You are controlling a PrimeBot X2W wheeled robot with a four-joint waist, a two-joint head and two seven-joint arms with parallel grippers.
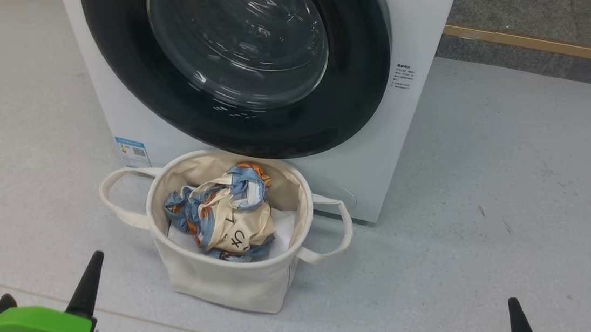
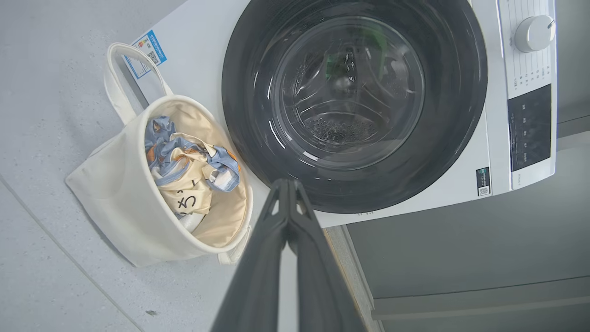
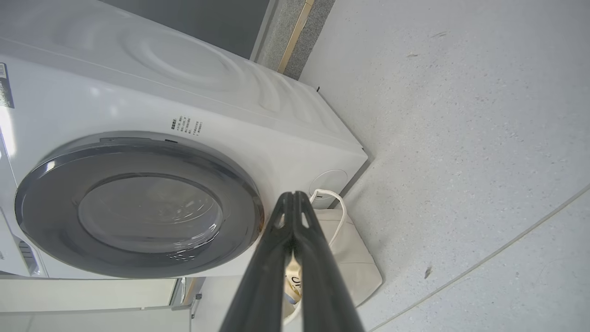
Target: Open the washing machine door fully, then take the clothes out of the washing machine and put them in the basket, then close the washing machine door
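The white washing machine [image 1: 400,143] stands ahead with its black-rimmed round door [image 1: 230,51] shut flat against its front. The same door [image 2: 355,101] [image 3: 138,205] appears in both wrist views. Just in front stands the cream basket [image 1: 225,278] [image 2: 124,198] [image 3: 352,258]. Inside it lie the light blue, orange and cream clothes [image 1: 226,213] [image 2: 189,170] with black lettering. My left gripper [image 1: 89,276] [image 2: 288,184] is shut and holds nothing, low at the near left. My right gripper [image 1: 516,320] [image 3: 292,196] is shut and holds nothing, low at the near right. Both are well back from the basket.
Pale grey floor [image 1: 513,209] spreads wide on both sides of the machine and basket. A wooden skirting strip [image 1: 545,45] runs along the back wall. A blue label [image 1: 133,153] sits low on the machine's front left. The control panel and knob [image 2: 534,32] are on the machine's upper front.
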